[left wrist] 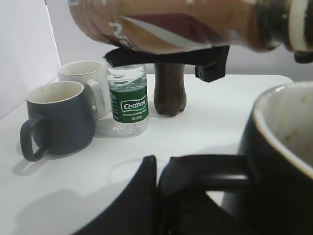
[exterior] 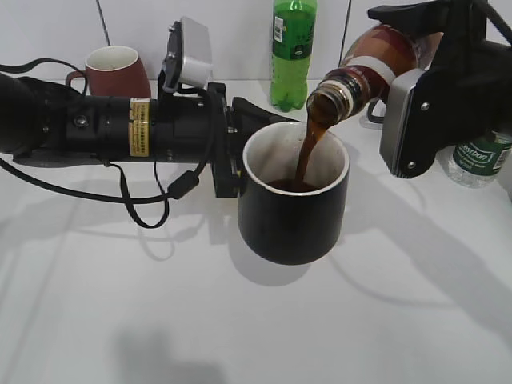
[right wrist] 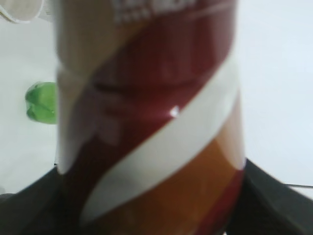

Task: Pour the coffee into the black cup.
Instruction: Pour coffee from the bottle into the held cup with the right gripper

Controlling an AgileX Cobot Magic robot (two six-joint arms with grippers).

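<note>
From the outside camera, the coffee bottle (exterior: 376, 64) lies tilted, its long axis running from upper right down to lower left, mouth pointing down over the black cup (exterior: 294, 196). A brown stream of coffee (exterior: 309, 148) falls from the mouth into the cup, which sits above the white table (exterior: 256, 320). The right claw (exterior: 428, 76) is clamped around the bottle's body. The left claw (exterior: 232, 148) reaches the cup from the left, at its handle side.

On the left wrist camera, the cup's handle (left wrist: 205, 176) sits between the dark fingers (left wrist: 142, 196), which appear closed on it, though the bottom edge cuts the grip off. The bottle (left wrist: 186, 24) crosses overhead.

On the right wrist camera, the bottle's swirled label (right wrist: 151, 127) fills the frame between the claw's dark fingers (right wrist: 274, 196).
</note>
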